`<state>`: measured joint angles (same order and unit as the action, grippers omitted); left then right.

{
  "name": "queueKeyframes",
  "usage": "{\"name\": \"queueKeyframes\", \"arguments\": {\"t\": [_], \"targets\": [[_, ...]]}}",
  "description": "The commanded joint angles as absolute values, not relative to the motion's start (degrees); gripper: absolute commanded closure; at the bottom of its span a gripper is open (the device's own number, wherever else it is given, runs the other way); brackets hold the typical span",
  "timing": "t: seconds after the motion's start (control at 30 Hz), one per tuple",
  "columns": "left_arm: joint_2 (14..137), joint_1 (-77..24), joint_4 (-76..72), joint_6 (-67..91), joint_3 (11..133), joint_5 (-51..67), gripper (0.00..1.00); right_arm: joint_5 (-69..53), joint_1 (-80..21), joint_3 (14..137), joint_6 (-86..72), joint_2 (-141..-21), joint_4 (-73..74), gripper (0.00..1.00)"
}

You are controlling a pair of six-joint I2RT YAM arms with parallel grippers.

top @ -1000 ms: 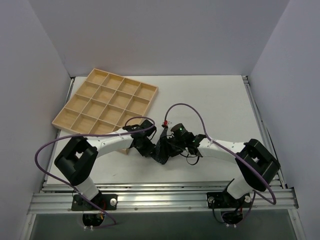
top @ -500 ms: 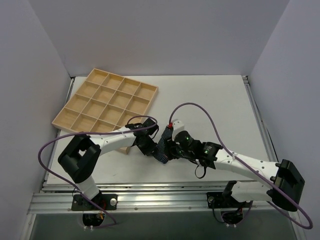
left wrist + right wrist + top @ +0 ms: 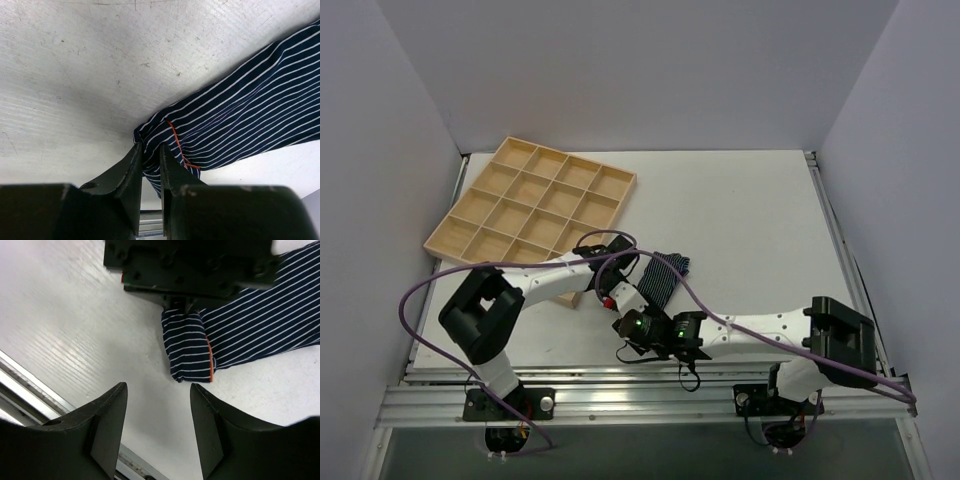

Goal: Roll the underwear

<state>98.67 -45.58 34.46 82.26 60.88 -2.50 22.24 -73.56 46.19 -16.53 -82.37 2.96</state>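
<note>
The underwear (image 3: 663, 274) is dark navy cloth with thin white stripes and an orange-red edge, and it lies as a flat strip on the white table. My left gripper (image 3: 611, 284) is shut on its near-left folded end; in the left wrist view the cloth (image 3: 235, 115) is pinched between the fingers (image 3: 131, 172). My right gripper (image 3: 624, 313) is open and empty, hovering just in front of that folded end (image 3: 187, 352). The right wrist view also shows the left gripper's body above that end.
A wooden tray (image 3: 620, 180) with several square cells stands at the back left, close to the left arm. The metal rail of the table's near edge (image 3: 30, 385) runs just below the right gripper. Purple cables loop over both arms.
My right gripper has let go of the underwear and turned, staying close to the cloth. The cloth now lies stretched toward the back right. The left gripper keeps its hold.
</note>
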Motion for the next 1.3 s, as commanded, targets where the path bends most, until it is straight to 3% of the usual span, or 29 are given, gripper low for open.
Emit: {"name": "queueKeyframes", "arguments": {"t": [0.0,0.53,1.27], "targets": [[101.07,-45.97,39.37,83.15,61.08,-3.78,0.98,28.04,-74.53,48.43,-15.03,-85.34,4.84,0.51],[101.6,-45.88,42.27,80.77,62.4,-3.69,0.98,31.03,-74.27,55.02,-12.39,-99.75,8.17,0.51],[103.01,-45.88,43.42,79.8,62.58,-2.9,0.98,38.67,-73.13,60.12,-12.13,-104.76,12.83,0.5]]}}
